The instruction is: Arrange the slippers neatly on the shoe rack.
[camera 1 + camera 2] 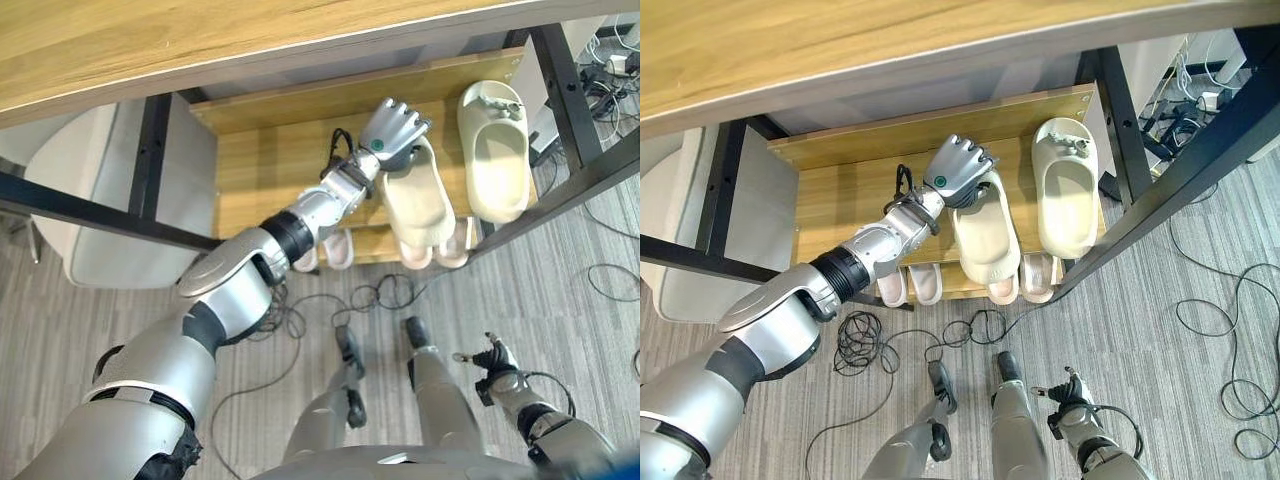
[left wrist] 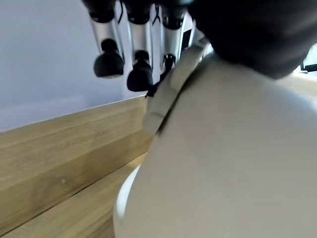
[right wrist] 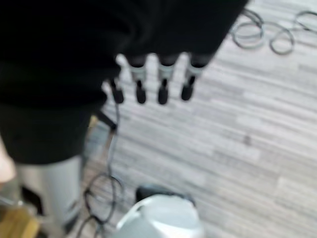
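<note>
Slippers first: two beige slides lie on the rack's (image 1: 840,215) upper wooden shelf, toes toward twelve o'clock. One slide (image 1: 985,240) sits under my left hand (image 1: 958,170); the other slide (image 1: 1068,190) lies just beside it at three o'clock, apart and roughly parallel, a little farther back. My left hand rests over the near slide's toe end, fingers closed across its strap; my wrist camera shows the dark fingertips (image 2: 109,64) hanging past the strap, clamped rather than relaxed, so I read this as a grip, not a loose push. The slide's heel hangs over the shelf's front edge at six o'clock.

On the lower shelf, two more pairs peek out: pink slippers (image 1: 910,285) at seven o'clock of my hand, and pale slippers (image 1: 1025,280) at five o'clock, only their tips visible.

My right hand (image 1: 492,358) hangs idle low at five o'clock over the grey floor (image 1: 1200,380), fingers loosely spread and holding nothing.

Step in hand, as I judge it: squaring the near slide against its mate. Next move calls for moving the held slide toward nine o'clock, widening the gap between the two, then setting it down and lifting my fingers off without dragging the strap.
</note>
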Controlling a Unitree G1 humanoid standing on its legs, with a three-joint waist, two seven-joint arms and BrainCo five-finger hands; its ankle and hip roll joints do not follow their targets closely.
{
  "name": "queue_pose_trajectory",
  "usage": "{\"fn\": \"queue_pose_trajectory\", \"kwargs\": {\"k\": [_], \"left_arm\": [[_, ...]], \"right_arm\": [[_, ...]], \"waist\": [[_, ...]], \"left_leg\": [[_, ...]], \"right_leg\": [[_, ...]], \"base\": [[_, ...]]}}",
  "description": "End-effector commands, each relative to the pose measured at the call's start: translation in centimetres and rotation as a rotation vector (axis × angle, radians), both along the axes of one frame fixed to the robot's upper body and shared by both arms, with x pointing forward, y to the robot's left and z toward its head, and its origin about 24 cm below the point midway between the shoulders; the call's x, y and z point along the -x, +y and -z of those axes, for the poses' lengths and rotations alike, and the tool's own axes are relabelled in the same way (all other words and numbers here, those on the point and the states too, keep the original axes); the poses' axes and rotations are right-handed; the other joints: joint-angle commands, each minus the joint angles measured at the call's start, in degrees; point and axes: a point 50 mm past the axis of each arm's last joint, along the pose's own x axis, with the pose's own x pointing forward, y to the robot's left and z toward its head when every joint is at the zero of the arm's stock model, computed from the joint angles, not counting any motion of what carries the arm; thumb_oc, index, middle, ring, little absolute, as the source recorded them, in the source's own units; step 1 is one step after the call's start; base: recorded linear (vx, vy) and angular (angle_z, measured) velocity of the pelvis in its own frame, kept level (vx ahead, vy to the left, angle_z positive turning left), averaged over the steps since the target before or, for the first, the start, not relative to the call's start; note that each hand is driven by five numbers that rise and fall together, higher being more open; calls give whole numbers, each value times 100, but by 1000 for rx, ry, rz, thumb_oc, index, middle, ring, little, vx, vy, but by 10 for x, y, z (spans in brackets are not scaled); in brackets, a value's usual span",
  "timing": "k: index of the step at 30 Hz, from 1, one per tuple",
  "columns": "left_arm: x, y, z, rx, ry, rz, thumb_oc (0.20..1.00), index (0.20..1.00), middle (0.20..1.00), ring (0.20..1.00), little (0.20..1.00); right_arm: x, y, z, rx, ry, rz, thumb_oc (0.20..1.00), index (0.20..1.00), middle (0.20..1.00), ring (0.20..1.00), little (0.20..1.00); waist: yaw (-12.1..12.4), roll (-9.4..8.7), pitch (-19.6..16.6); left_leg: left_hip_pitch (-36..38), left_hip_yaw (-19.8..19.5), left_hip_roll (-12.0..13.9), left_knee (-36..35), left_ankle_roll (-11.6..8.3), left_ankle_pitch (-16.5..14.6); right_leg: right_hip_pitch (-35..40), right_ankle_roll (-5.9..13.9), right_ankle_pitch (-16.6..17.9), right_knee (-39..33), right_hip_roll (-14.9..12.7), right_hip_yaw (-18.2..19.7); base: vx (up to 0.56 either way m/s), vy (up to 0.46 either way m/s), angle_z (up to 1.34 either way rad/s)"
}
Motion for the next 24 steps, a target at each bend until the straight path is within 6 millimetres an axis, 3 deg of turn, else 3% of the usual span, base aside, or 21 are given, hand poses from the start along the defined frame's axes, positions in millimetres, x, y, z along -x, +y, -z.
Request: {"fn": "queue_pose_trajectory", "kwargs": {"k": [1, 13, 14, 15, 16, 21, 24], "left_arm": [[-23, 34, -31, -13, -64, -172, 200, 200, 200, 200, 200], [-25, 32, -49, -45, -111, -190, 200, 200, 200, 200, 200], [-25, 32, -49, -45, -114, -189, 429, 429, 429, 429, 429], [-24, 30, -50, -46, -117, -185, 947, 947, 947, 947, 947], [-24, 28, -50, -42, -115, -180, 1000, 1000, 1000, 1000, 1000], [-23, 27, -49, 1, -81, -171, 1000, 1000, 1000, 1000, 1000], [-23, 27, -40, 62, 45, -128, 1000, 1000, 1000, 1000, 1000]], "right_arm": [[-9, -10, -8, 30, -45, 15, 1000, 1000, 1000, 1000, 1000], [-12, -12, -11, 29, -59, 13, 1000, 1000, 1000, 1000, 1000], [-12, -12, -11, 29, -59, 11, 1000, 1000, 1000, 1000, 1000], [-11, -11, -10, 29, -55, 13, 1000, 1000, 1000, 1000, 1000], [-10, -11, -10, 29, -53, 13, 1000, 1000, 1000, 1000, 1000], [-7, -12, -8, 18, -47, 28, 1000, 1000, 1000, 1000, 1000], [-3, -13, -6, 18, -36, 33, 1000, 1000, 1000, 1000, 1000]], "waist": [[-169, -147, 196], [-242, -206, 148], [-244, -207, 152], [-241, -205, 159], [-237, -210, 159], [-212, -226, 148], [-200, -210, 141]], "left_leg": [[-115, -380, -69, 445, -45, -634], [-256, -390, -98, 436, -35, -624], [-267, -385, -102, 437, -31, -625], [-285, -376, -108, 441, -26, -627], [-305, -374, -109, 458, -21, -630], [-347, -398, -105, 512, -15, -647], [-363, -399, -112, 547, -12, -652]], "right_leg": [[554, 349, 869, -1712, -447, -373], [369, 344, 897, -1663, -459, -384], [351, 347, 900, -1655, -460, -382], [330, 347, 901, -1643, -462, -386], [315, 347, 902, -1629, -465, -389], [266, 338, 876, -1561, -471, -406], [240, 322, 855, -1529, -464, -387]], "base": [[17, -2, 6], [0, 0, 0], [0, 0, 0], [0, 0, 0], [0, 0, 0], [0, 0, 0], [0, 0, 0]]}}
